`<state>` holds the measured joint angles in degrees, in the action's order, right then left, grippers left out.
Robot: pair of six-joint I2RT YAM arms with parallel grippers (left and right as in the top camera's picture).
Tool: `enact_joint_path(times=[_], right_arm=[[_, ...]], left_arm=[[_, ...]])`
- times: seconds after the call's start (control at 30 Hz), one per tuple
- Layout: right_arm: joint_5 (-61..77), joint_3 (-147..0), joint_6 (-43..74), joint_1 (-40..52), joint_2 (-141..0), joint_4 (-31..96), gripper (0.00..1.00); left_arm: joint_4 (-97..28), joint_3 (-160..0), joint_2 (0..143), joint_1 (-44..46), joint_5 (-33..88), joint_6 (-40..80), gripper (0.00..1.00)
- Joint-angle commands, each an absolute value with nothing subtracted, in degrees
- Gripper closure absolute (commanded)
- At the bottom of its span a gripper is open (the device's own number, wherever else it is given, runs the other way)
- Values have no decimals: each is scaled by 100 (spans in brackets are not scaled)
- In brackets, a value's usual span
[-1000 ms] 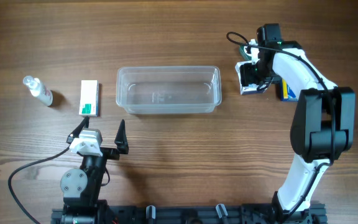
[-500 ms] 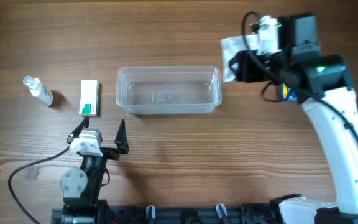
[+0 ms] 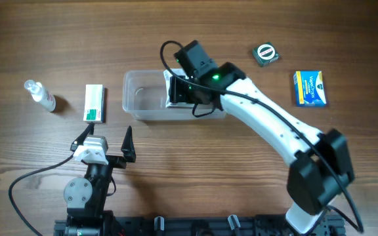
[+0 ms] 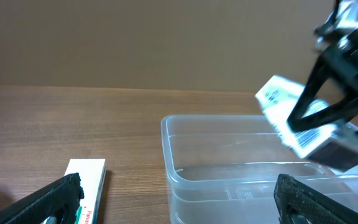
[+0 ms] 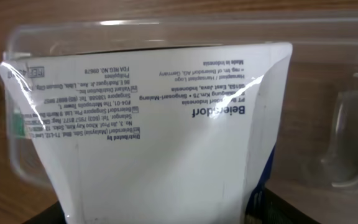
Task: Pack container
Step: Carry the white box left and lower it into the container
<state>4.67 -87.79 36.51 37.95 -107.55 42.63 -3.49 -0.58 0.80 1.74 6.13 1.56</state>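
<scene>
The clear plastic container (image 3: pixel 146 97) lies at the table's middle; it also shows in the left wrist view (image 4: pixel 229 158) and the right wrist view (image 5: pixel 347 124). My right gripper (image 3: pixel 182 92) is shut on a white printed box (image 5: pixel 154 143), held over the container's middle; the box also shows in the left wrist view (image 4: pixel 284 109). My left gripper (image 3: pixel 107 141) is open and empty, near the front edge, below the container's left end.
A white and green box (image 3: pixel 95 103) lies left of the container, and a small clear spray bottle (image 3: pixel 39 95) further left. A small dark green box with a round white label and a blue and yellow packet (image 3: pixel 309 88) lie at the far right.
My right arm has swung left from the far right of the table, carrying the box to above the container. The left arm has not moved.
</scene>
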Motion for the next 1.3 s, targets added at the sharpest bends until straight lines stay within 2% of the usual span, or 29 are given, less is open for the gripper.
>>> enact_joint_path(times=[0.0,0.17,0.6,0.67,0.93,1.27], right_arm=[[303,-8860,3769,3820,-10945,3997,32],[-8,-8860,3745,3820,-11028,3774,35],[-40,-8851,3765,3883,-11253,3988,34],[5,-8851,3767,3883,-11480,4010,30],[-21,-8851,3752,3883,-11587,3968,27],[375,-8930,3743,3872,-11518,3704,19]], left_arm=[[-370,-32,38,132,703,82,0],[-370,-32,38,132,703,82,0],[-370,-32,38,132,703,82,0],[-370,-32,38,132,703,82,0],[-370,-32,38,132,703,82,0],[-370,-32,38,132,703,82,0]])
